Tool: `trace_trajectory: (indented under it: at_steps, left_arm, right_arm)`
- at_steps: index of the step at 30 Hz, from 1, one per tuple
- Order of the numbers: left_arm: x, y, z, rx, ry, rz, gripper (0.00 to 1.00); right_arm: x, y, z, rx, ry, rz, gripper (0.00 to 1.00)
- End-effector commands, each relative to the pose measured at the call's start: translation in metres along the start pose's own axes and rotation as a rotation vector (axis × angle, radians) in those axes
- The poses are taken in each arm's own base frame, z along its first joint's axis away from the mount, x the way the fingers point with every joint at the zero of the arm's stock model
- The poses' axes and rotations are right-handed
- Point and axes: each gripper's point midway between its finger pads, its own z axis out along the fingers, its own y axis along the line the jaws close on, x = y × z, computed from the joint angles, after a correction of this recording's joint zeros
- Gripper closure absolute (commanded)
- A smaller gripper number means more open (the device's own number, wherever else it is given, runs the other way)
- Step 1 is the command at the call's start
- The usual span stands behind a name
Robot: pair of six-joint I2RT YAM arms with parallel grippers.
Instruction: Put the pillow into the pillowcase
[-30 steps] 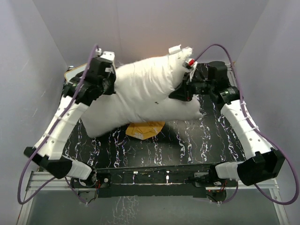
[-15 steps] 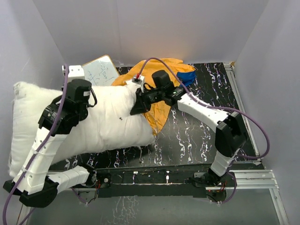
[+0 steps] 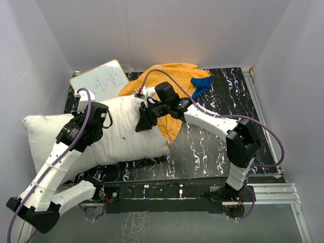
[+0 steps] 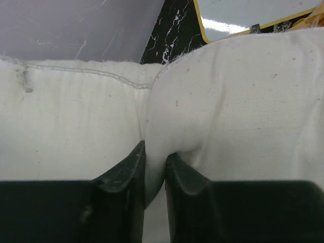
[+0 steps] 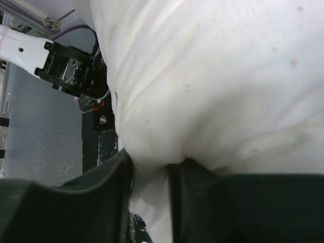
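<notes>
Between their jaws, left pincer [image 4: 154,169] and right pincer [image 5: 151,174] each pinch a pillow [image 3: 132,142] fold, likely to lay it down at the left, away from the pillowcase [image 3: 172,76].

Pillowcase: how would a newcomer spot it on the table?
On the black marbled table, look to the far edge, middle. The pillowcase is the crumpled cloth lying there, right of the whiteboard and behind the pillow. It alone is coloured: orange-yellow with a bright blue patch, against its white neighbours.
</notes>
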Motion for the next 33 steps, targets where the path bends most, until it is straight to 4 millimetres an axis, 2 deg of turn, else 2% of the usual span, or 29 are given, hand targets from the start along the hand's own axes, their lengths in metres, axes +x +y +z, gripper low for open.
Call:
trace_trajectory:
  at_steps: [1,3,4,5,8,11,15,18,20,24,28,33]
  left_arm:
    - [-0.022,-0.001,0.0,-0.018,-0.065,-0.178,0.68]
    - [-0.025,-0.001,-0.003,-0.004,-0.056,-0.211,0.38]
    - [-0.03,-0.005,-0.007,0.029,-0.053,-0.241,0.3]
    - [-0.038,-0.011,-0.012,0.086,-0.053,-0.275,0.27]
    - [-0.068,-0.037,-0.032,0.29,-0.068,-0.369,0.21]
    - [-0.097,-0.069,-0.05,0.497,-0.113,-0.443,0.2]
    - [-0.109,-0.124,-0.065,0.753,-0.104,-0.502,0.18]
    - [-0.108,-0.156,-0.066,0.851,-0.066,-0.538,0.18]
    - [-0.108,-0.171,-0.065,0.889,-0.037,-0.547,0.18]
    - [-0.109,-0.19,-0.063,0.927,-0.007,-0.544,0.18]
    - [-0.107,-0.196,-0.058,0.922,0.013,-0.542,0.18]
    - [-0.103,-0.201,-0.054,0.908,0.039,-0.538,0.18]
  right_arm:
    - [-0.037,0.033,-0.005,-0.08,-0.065,-0.251,0.53]
    - [-0.052,0.029,-0.025,-0.047,-0.08,-0.342,0.28]
    - [-0.061,0.025,-0.038,-0.017,-0.093,-0.392,0.19]
    - [-0.068,0.015,-0.052,0.028,-0.106,-0.417,0.13]
    - [-0.078,-0.032,-0.104,0.174,-0.148,-0.392,0.11]
    - [-0.068,-0.081,-0.149,0.344,-0.166,-0.308,0.11]
    - [-0.046,-0.158,-0.195,0.685,-0.206,-0.118,0.07]
    - [-0.027,-0.217,-0.225,0.978,-0.276,0.117,0.05]
    - [-0.006,-0.254,-0.237,1.128,-0.301,0.274,0.03]
    - [0.02,-0.304,-0.244,1.184,-0.328,0.473,0.03]
    - [0.032,-0.345,-0.244,1.204,-0.368,0.567,0.04]
    - [0.043,-0.381,-0.246,1.263,-0.392,0.59,0.05]
